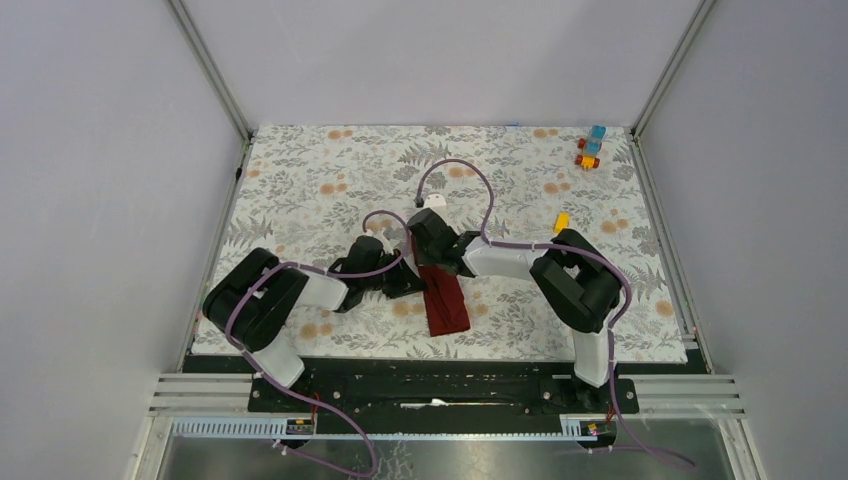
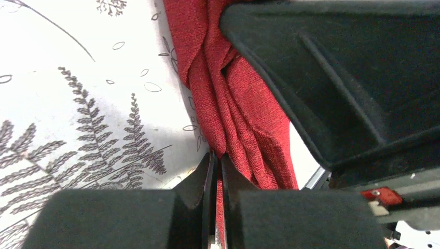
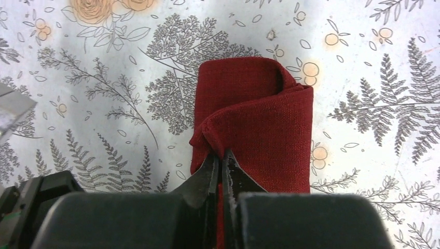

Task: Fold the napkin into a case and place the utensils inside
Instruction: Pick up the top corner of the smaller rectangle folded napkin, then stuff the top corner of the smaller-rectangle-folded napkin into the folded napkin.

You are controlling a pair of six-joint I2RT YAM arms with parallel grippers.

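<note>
The dark red napkin [image 1: 447, 305] lies folded into a narrow long strip near the table's front middle. My left gripper [image 1: 417, 286] comes in from the left and is shut on a bunched fold at the cloth's edge [image 2: 244, 104], its tips [image 2: 218, 155] pinching red fabric. My right gripper [image 1: 431, 264] sits over the strip's far end and is shut [image 3: 220, 155] on a raised edge of the napkin [image 3: 259, 119], whose other end curls over. The right gripper's black body [image 2: 353, 78] fills the left wrist view's upper right. The utensils are out of view.
Orange and blue toy blocks [image 1: 590, 150] stand at the back right corner, and a yellow block [image 1: 561, 222] lies just behind the right arm. A small white mount on the arm [image 1: 434, 201] sits behind the right gripper. The floral tablecloth [image 1: 320, 180] covers the table between grey walls.
</note>
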